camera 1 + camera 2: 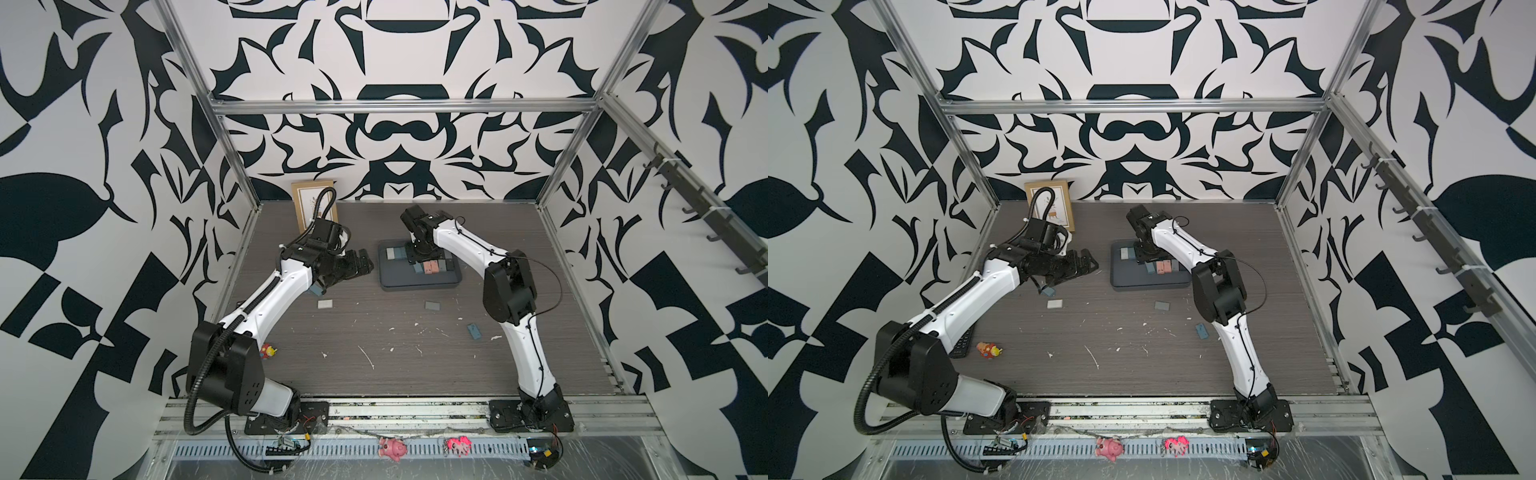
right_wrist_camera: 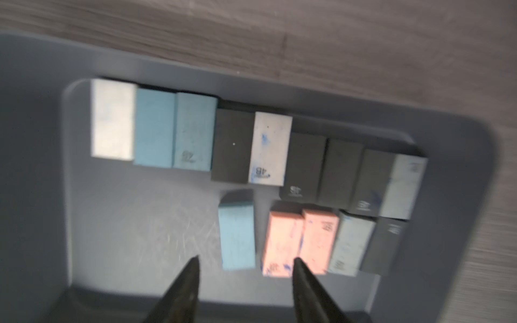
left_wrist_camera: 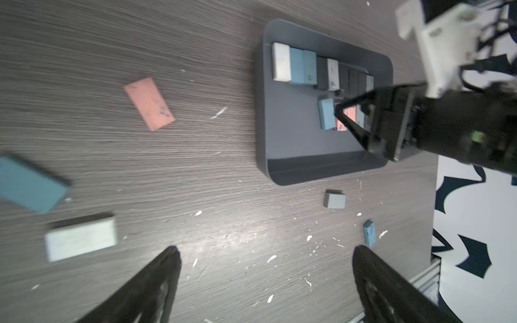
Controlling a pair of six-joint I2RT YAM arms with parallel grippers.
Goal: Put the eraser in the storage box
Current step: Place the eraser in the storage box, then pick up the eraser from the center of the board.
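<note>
Your right tool (image 2: 246, 259) hangs over the storage box (image 2: 33, 139), jaws apart, empty: the blue eraser (image 2: 237, 237) lies on the box floor beneath, just beside the pink pair (image 2: 300, 237), likely to extend that row. Your left tool (image 3: 267, 249) gapes empty above the table (image 3: 223, 173).

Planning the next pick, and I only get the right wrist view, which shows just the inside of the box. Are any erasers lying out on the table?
Observer: Yes. In both top views a dark grey eraser lies on the table just outside the storage box, on its side toward the arm bases.
Operator: Any others?
Observer: A blue eraser lies beside the right arm, nearer its base.
Operator: And the other arm, carrying anything?
Observer: No. The left gripper is empty, fingers wide apart, above the table.
</note>
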